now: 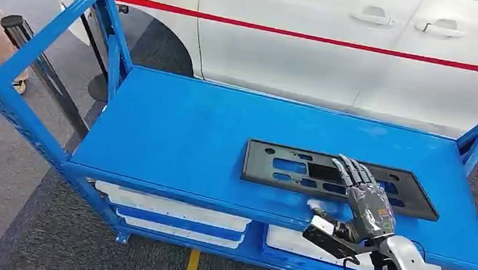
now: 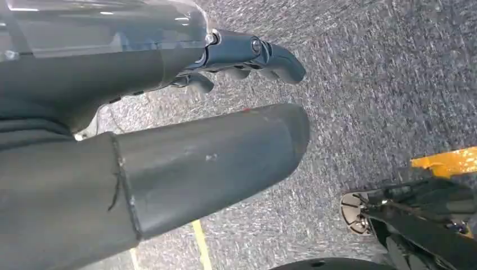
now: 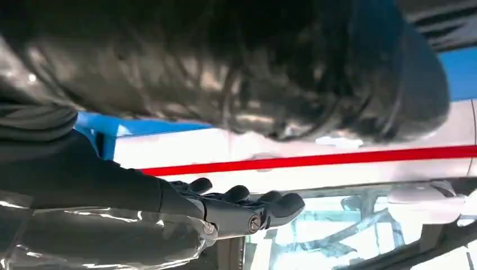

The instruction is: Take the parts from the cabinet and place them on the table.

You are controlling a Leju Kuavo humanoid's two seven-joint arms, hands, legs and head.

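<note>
head view: the flat black plastic slotted panel lies lower right on the blue metal shelf; your right hand rests outstretched on it, grasping nothing. fingers reach over its near edge. left wrist view: left hand loose, empty, above grey carpet. right wrist view: fingers straight.

Right hand extended, fingers straight.
</note>
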